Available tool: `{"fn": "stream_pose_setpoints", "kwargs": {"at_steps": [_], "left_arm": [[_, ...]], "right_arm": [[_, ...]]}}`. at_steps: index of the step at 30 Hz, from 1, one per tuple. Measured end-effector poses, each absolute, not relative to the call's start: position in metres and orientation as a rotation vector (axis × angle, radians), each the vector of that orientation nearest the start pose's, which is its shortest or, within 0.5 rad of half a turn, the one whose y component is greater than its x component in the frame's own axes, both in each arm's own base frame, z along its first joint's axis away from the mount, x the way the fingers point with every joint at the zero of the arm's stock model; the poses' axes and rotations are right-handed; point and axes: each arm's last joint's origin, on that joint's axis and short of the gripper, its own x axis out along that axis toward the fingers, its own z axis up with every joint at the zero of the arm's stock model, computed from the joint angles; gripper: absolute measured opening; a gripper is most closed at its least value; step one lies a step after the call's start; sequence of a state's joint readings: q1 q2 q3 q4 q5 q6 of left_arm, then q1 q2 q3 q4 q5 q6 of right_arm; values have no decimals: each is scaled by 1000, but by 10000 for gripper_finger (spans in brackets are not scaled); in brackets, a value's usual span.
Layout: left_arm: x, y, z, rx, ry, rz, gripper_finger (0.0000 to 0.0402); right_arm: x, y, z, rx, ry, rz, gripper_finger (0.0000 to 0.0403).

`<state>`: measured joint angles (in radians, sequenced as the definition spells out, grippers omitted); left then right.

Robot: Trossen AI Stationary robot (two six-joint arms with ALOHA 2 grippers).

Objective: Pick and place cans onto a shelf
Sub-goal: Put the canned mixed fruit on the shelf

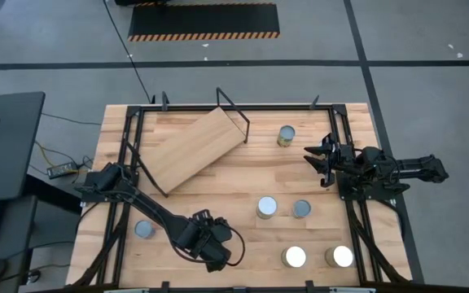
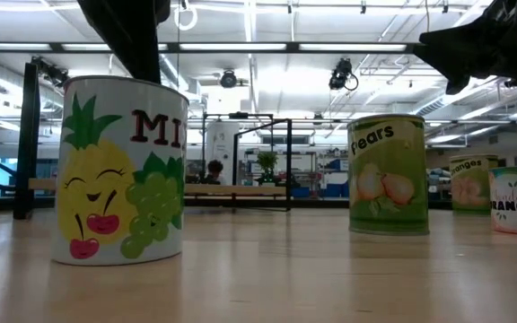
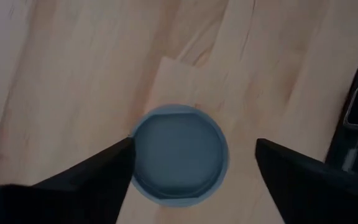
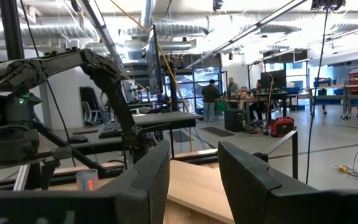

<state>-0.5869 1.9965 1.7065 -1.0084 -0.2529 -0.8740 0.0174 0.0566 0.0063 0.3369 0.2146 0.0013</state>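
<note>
While the shelf [image 1: 198,146] carries no cans, the left gripper [image 3: 191,163] hovers above one can [image 3: 179,153], fingers open, not gripping.

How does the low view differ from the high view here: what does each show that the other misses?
Only the low view shows the can labels: a pineapple-and-grapes can, a pears can, oranges cans at the right edge, plus the room behind.

Only the high view shows the layout: the left hand near the table's front edge, the right hand at the right side, and the shelf lying skewed.

Both show cans standing upright on the wooden table, none on the shelf yet.
</note>
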Motion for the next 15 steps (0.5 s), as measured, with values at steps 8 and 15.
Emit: {"fn": "stream_pose_setpoints", "kwargs": {"at_steps": [8,15], "left_arm": [[343,-216,239,-234,1202,246,284],[345,-213,239,-258,1215,255,364]], "right_arm": [[96,-4,193,39,-285,-195,144],[96,-4,193,33,-285,-196,144]]}}
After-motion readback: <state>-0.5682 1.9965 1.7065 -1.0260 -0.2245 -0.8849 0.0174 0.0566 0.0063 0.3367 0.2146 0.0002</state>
